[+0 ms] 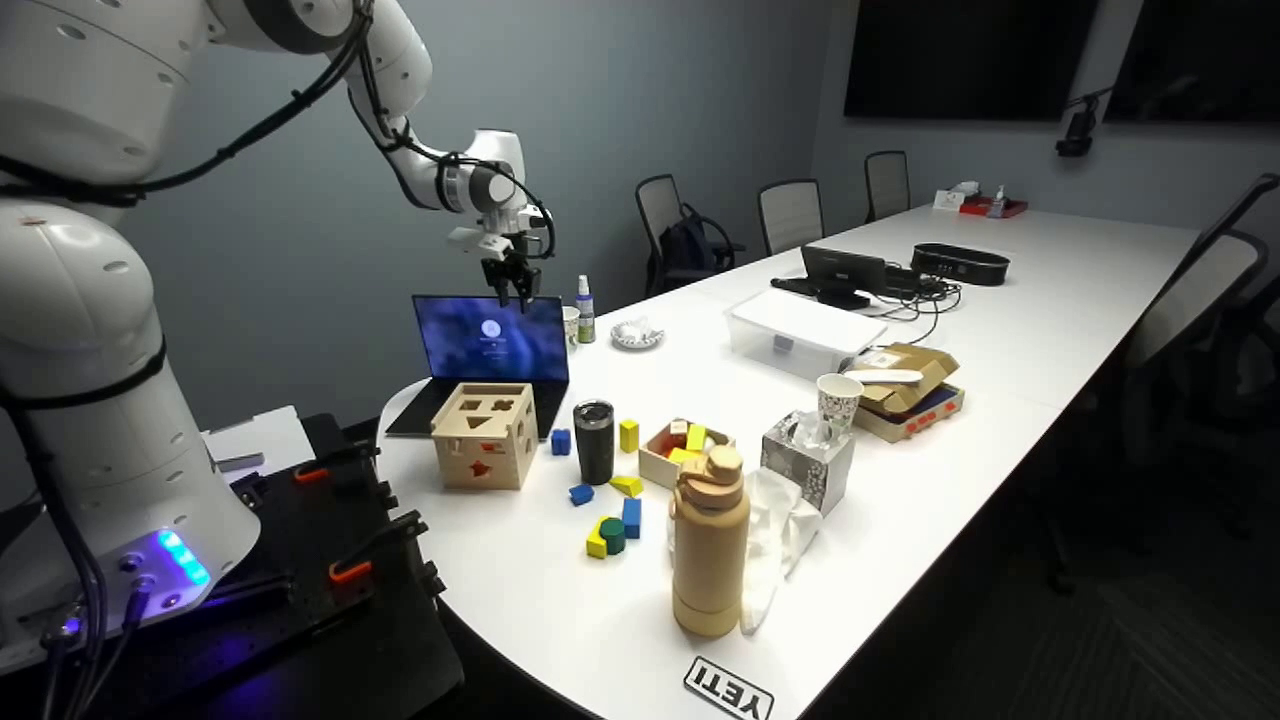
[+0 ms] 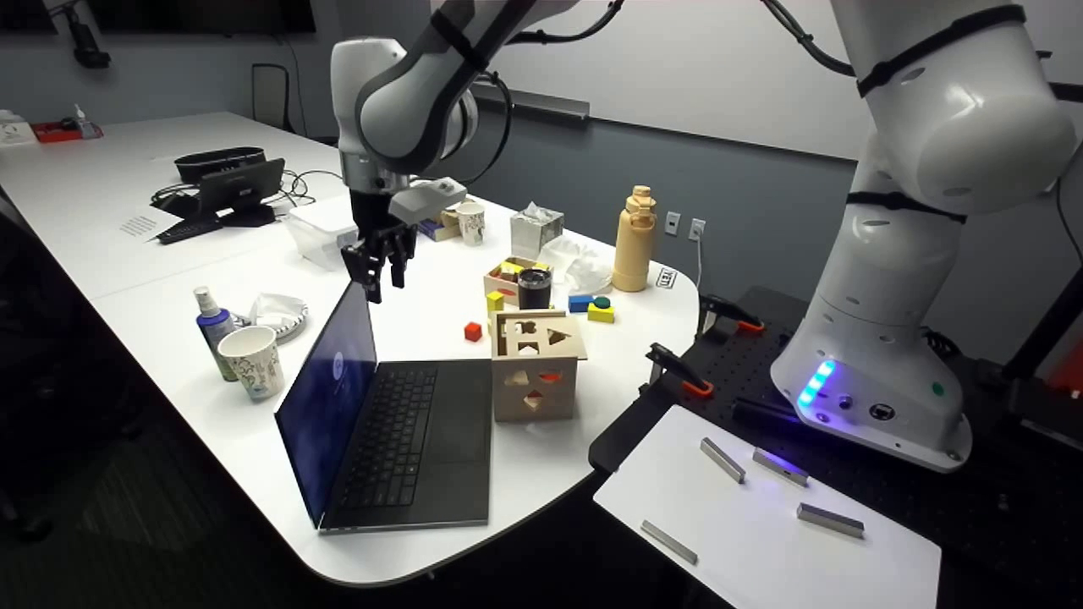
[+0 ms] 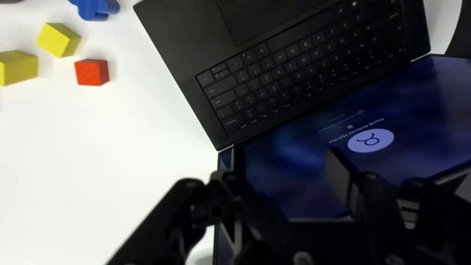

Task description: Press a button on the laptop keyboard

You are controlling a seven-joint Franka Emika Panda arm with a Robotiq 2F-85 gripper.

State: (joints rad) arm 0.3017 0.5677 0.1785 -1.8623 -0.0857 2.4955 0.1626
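In an exterior view, the laptop (image 2: 385, 423) stands open on the counter (image 2: 533, 457), screen (image 2: 326, 406) glowing blue, keyboard (image 2: 410, 448) showing. A wooden box (image 2: 535, 393) sits just beside it, between 2 and 3 o'clock; a paper cup (image 2: 252, 364) at 10 o'clock. At 12 o'clock the end effector (image 2: 386, 288) hangs near the screen's upper edge, fingers well apart, holding nothing. Farther off, toward 2 o'clock: a tan bottle (image 2: 634, 245).

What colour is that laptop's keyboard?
The keyboard is black and pale-lettered; the wrist view shows it best.

wrist view: gripper (image 3: 287, 162) blurred, laptop (image 3: 301, 119) cut off | in an exterior view: box (image 1: 480, 455) partly hides keyboard (image 1: 416, 410)
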